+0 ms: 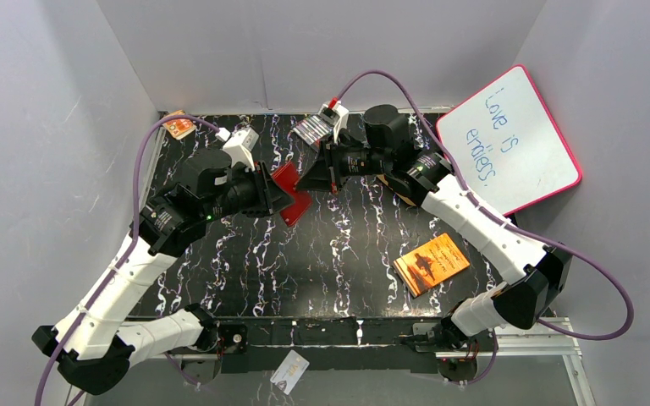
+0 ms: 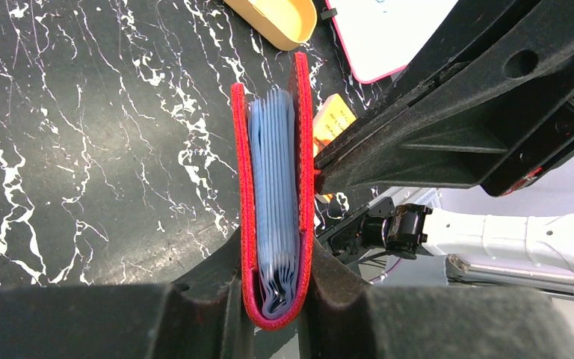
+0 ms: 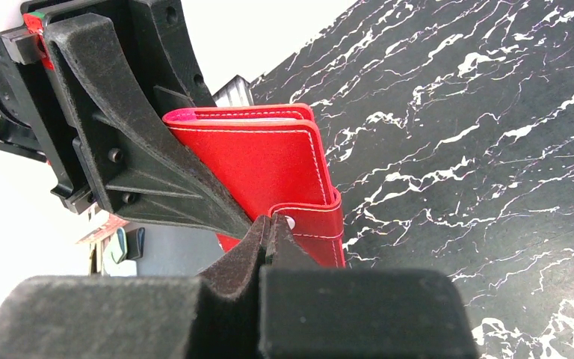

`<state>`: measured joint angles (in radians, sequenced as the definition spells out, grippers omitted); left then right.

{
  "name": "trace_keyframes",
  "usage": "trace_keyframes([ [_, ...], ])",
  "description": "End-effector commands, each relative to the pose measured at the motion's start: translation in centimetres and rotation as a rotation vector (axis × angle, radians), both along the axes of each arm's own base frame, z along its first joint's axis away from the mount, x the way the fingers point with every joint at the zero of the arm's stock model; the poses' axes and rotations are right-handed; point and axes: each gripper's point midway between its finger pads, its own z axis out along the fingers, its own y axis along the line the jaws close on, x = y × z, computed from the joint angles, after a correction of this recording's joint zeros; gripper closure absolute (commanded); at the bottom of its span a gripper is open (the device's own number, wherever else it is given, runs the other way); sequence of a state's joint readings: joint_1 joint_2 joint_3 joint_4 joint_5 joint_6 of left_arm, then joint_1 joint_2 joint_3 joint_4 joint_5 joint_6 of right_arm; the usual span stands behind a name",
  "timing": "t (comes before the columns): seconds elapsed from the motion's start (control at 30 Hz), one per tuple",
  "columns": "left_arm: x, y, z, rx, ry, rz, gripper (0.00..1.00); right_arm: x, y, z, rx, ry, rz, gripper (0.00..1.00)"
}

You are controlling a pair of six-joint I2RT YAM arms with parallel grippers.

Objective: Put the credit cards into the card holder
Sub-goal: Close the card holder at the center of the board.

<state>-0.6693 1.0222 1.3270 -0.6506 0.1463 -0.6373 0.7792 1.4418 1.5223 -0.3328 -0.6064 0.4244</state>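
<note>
At the back left corner, a small orange packet. Next, the left gripper: pinches the small dark-red leather-look folding card holder by its folded spine, above the black marbled table, pale blue plastic sleeves showing between the covers. Past the table's near edge, a whitish credit card, well apart from the card holder. Then the right gripper: pressed together on the snap tab, just beside its silver stud. Further right, a thick orange booklet with a dark silhouette, flat on the table; beyond, a pink-rimmed whiteboard
</note>
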Motion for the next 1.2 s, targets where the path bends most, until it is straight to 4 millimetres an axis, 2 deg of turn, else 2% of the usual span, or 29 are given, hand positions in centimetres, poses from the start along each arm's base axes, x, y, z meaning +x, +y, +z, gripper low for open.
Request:
trace_keyframes([
  [0.0,-0.7,-1.5,3.6,-0.111,-0.092,-0.087,1.00,-0.7,0.9,1.5,0.070,-0.020,0.046,1.00],
  [0.17,-1.2,-2.0,4.6,-0.151,-0.119,-0.126,1.00,-0.6,1.3,0.5,0.059,0.012,0.044,1.00],
  [0.43,-2.1,-2.4,7.5,-0.238,-0.190,-0.176,1.00,-0.6,1.8,-0.6,0.046,0.040,0.044,1.00],
  [0.87,-3.9,-3.2,10.2,-0.334,-0.231,-0.273,1.00,-0.6,2.5,-1.2,0.037,0.065,0.038,1.00],
  [1.17,-4.9,-3.6,11.4,-0.376,-0.240,-0.332,1.00,-0.6,3.3,-1.7,0.025,0.086,0.036,1.00],
])
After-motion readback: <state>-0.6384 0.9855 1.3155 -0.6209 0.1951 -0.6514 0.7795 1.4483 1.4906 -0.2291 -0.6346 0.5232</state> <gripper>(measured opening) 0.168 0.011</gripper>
